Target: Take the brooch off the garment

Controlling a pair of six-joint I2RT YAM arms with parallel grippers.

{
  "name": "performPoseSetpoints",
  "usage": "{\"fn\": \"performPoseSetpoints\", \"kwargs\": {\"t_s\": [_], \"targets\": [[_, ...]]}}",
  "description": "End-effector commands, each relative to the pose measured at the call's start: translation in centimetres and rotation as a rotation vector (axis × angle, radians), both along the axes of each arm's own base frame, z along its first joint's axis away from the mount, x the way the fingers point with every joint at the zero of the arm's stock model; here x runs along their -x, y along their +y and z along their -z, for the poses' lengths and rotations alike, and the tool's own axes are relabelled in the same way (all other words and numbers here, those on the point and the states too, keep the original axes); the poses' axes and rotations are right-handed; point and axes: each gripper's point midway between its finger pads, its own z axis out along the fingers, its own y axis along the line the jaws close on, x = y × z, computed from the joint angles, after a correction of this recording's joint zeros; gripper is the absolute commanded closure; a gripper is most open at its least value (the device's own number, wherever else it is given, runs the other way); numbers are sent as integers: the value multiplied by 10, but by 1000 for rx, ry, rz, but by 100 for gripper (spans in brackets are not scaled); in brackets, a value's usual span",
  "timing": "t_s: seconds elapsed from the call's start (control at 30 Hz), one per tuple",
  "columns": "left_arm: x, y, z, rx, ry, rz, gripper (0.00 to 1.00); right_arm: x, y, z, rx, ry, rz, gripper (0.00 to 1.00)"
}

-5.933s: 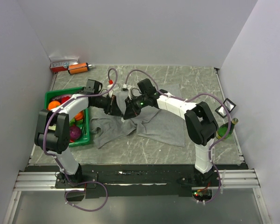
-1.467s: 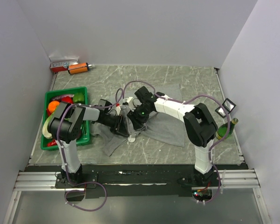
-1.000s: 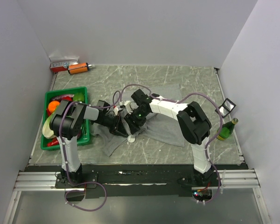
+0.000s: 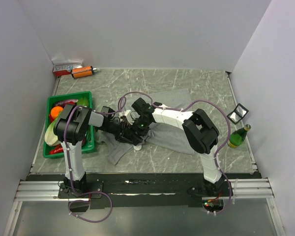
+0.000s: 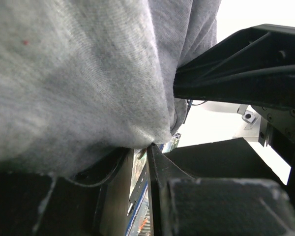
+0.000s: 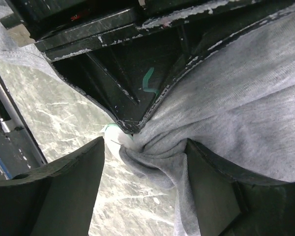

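Moved: right fingers (image 6: pixel 59 191) moved toward the near edge, now spread | left fingers (image 5: pixel 206 187) pinch garment (image 5: pixel 78 73) taut | likely presenting brooch (image 6: pixel 115 144) for plucking

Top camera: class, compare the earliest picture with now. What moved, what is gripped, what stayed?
Both claws came toward the near edge, bunching the grey cloth. The left claw pinches that bunch; the right claw stands open around it. A small white disc now shows by the cloth's near edge. The green crate and the bottle stayed put.
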Motion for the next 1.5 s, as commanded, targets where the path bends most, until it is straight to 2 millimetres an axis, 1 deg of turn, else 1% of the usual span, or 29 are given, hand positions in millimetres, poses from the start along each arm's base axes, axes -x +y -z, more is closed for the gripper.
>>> {"fn": "performPoseSetpoints", "kwargs": {"t_s": [0.0, 0.17, 0.4, 0.87, 1.1, 1.3, 1.47], "targets": [[5, 14, 40, -139, 81, -51, 76, 17, -7, 34, 64, 21, -47, 29], [3, 17, 43, -148, 85, -59, 76, 19, -11, 37, 67, 7, -63, 32], [1, 18, 45, -152, 85, -64, 76, 25, -16, 46, 95, -33, -100, 32], [3, 18, 46, -152, 86, -61, 76, 23, -18, 59, 144, -20, -78, 33], [1, 18, 44, -146, 79, -63, 76, 25, -29, 75, 235, -18, -101, 34], [1, 18, 44, -145, 81, -62, 76, 24, -31, 81, 259, -57, -133, 35], [0, 19, 46, -147, 90, -69, 76, 28, -32, 91, 298, -108, -181, 36]]}}
